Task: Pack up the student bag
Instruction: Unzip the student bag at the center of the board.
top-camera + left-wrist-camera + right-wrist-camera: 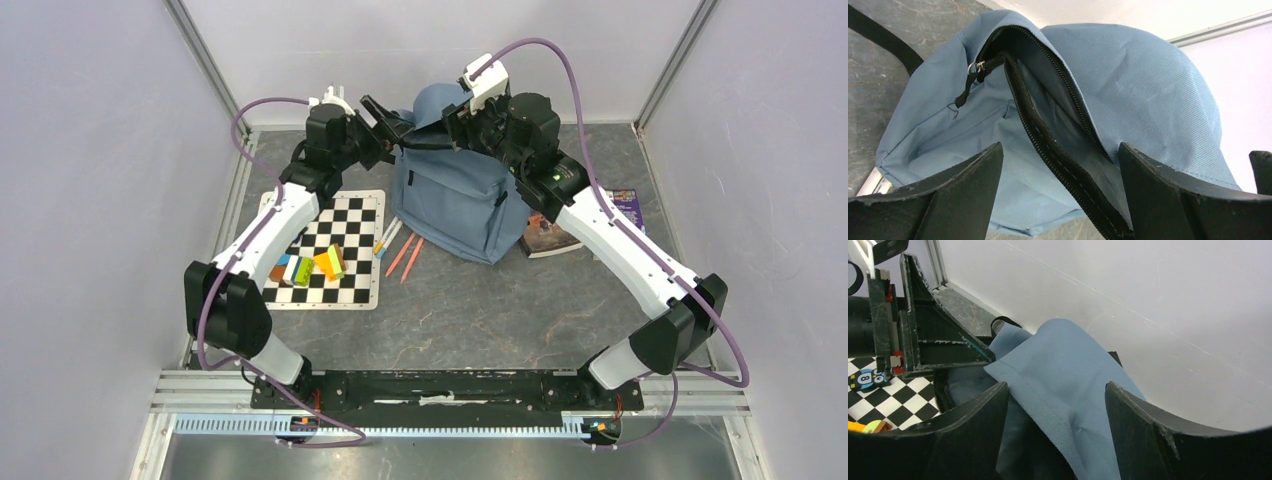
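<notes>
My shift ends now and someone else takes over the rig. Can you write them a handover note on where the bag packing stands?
Left hand: open, astride the unzipped zipper edge of the student bag, not gripping it.
Right hand: open, with the bag's top flap lying between its fingers.
Done: the main compartment is unzipped. Nothing shows inside it.
Left: the coloured blocks on the checkered mat, the pencils left of the bag and the book at its right all lie outside it. They likely go in, then the bag gets zipped.
</notes>
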